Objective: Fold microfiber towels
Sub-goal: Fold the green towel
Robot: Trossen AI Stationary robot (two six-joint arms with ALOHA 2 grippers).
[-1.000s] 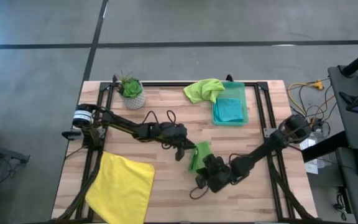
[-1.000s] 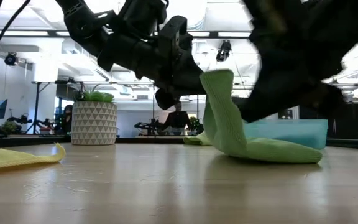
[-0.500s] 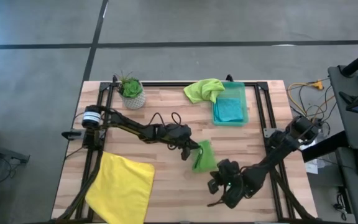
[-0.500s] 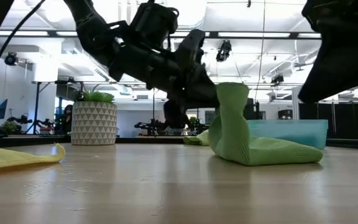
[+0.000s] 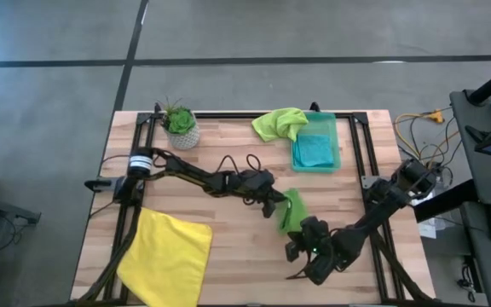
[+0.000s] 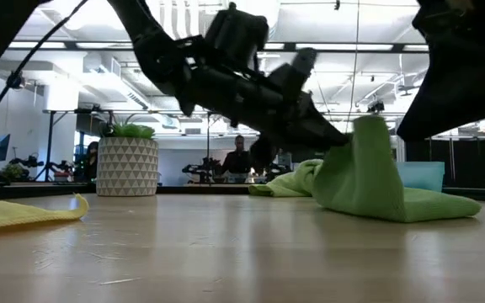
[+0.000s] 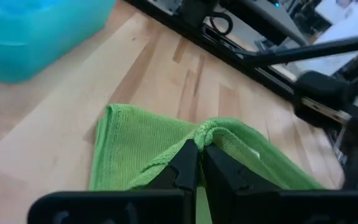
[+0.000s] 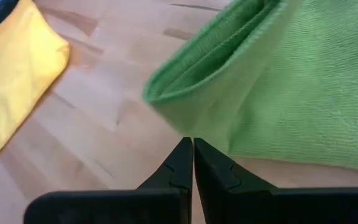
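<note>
A lime green towel (image 5: 293,210) lies near the table's middle, with one edge raised. My left gripper (image 5: 280,205) is shut on that raised edge, reaching in from the table's left. My right gripper (image 5: 295,252) hangs shut above the wood just on the near side of this towel (image 8: 272,81), with nothing between its fingers (image 8: 192,144). A second lime towel (image 5: 280,123) lies bunched at the back, draped against the bin. The teal towel (image 5: 315,150) rests inside the bin. The yellow towel (image 5: 167,254) lies flat at the near left corner. My left gripper pinches a bunched edge of the lime towel (image 7: 211,132) between its two fingers (image 7: 185,163). How many layers are in the pinch I cannot tell. The fingers slant slightly downward from the table's left. The held edge stands raised (image 6: 362,135) while the towel's lower part (image 6: 432,206) rests on the table.
A translucent green bin (image 5: 316,141) stands at the back right. A potted plant (image 5: 180,126) is at the back left. A black frame rail (image 5: 358,153) runs along the table's sides. Bare wood (image 5: 228,239) lies between the yellow towel and the grippers.
My left gripper has moved toward the table's right edge and slightly down, carrying the towel's raised edge over its lower part, which has slid the same way. My right gripper drew back from the towel toward the near right, then stayed still.
</note>
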